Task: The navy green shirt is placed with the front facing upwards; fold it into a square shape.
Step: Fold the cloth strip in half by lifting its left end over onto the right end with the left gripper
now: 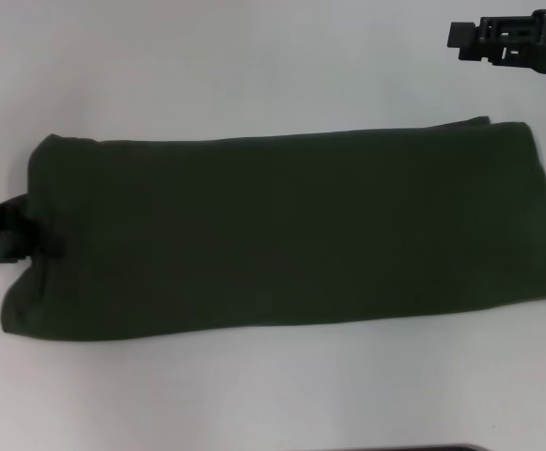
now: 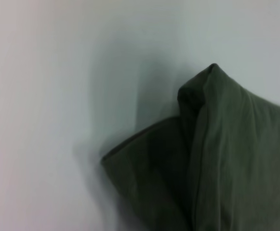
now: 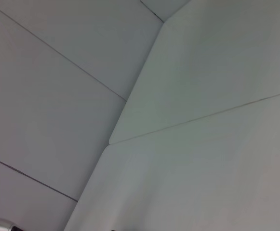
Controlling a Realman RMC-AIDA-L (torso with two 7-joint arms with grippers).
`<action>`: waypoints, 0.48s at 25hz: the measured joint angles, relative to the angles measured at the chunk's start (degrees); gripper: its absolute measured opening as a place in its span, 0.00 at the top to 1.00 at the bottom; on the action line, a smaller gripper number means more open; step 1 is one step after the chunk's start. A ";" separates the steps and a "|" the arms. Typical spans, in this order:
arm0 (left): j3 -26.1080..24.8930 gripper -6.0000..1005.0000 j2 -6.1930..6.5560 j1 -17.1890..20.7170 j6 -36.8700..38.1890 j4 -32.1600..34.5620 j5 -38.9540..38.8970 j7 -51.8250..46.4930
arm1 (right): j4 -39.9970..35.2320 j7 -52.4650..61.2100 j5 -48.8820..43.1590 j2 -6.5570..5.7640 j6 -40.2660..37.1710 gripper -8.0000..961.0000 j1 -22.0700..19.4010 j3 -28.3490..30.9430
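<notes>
the left end effector (image 1: 14,235) is clamping the left end of the navy green shirt (image 1: 291,235), which is lying folded in a long plain band across the white surface (image 1: 207,66); the right end effector (image 1: 475,39) is hovering apart from it, fingers' state untellable.
</notes>
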 joint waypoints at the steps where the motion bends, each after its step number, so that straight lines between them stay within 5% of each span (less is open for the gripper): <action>1: -0.32 0.88 0.32 0.12 -0.11 0.09 0.03 -0.02 | 0.00 0.02 0.00 0.00 0.00 0.45 0.00 0.08; 12: -1.04 0.88 1.42 -1.63 -4.10 -0.19 0.17 -0.51 | 0.00 0.08 0.00 -0.17 -0.01 0.45 0.06 0.28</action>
